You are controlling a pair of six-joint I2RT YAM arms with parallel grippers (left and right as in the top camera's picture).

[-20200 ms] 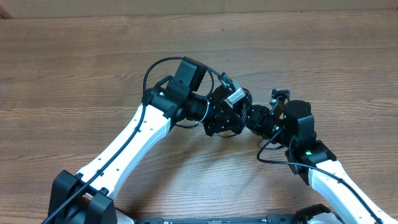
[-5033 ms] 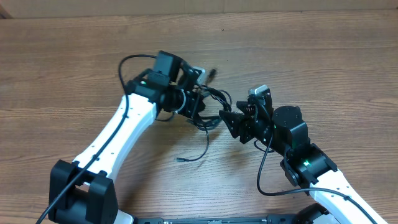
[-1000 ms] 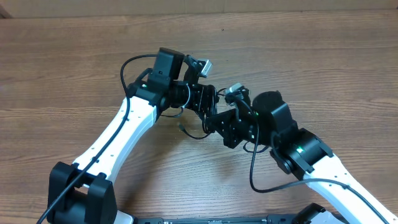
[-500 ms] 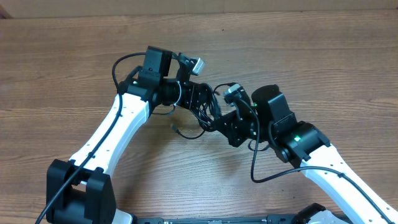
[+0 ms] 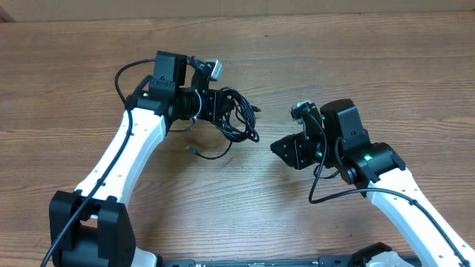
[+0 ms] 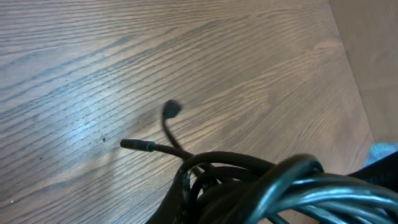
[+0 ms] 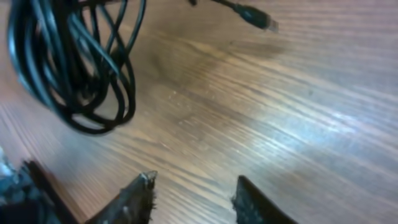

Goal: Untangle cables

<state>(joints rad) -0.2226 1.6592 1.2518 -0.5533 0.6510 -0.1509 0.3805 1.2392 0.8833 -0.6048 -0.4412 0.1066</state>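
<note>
The cables (image 5: 240, 124) are a bundle of thin black loops hanging from my left gripper (image 5: 221, 110), which is shut on them left of the table's middle. One strand trails down to a small plug (image 5: 191, 150) hanging above the wood. In the left wrist view the cables (image 6: 267, 186) fill the bottom, and two plug ends (image 6: 138, 144) stick out over the table. My right gripper (image 5: 280, 148) stands open and apart from the bundle, to its right. In the right wrist view nothing is between its fingertips (image 7: 144, 186). The cables (image 7: 74, 68) hang at the upper left, and a plug (image 7: 261, 21) shows at the top.
The wooden table (image 5: 371, 67) carries only the two arms and the cables. A pale edge (image 5: 223, 7) runs along the far side. Thick black wires run along both arms.
My right gripper has opened, let go of the cables and drawn back to the right. The left arm has carried the bundle to the left and away from it.
</note>
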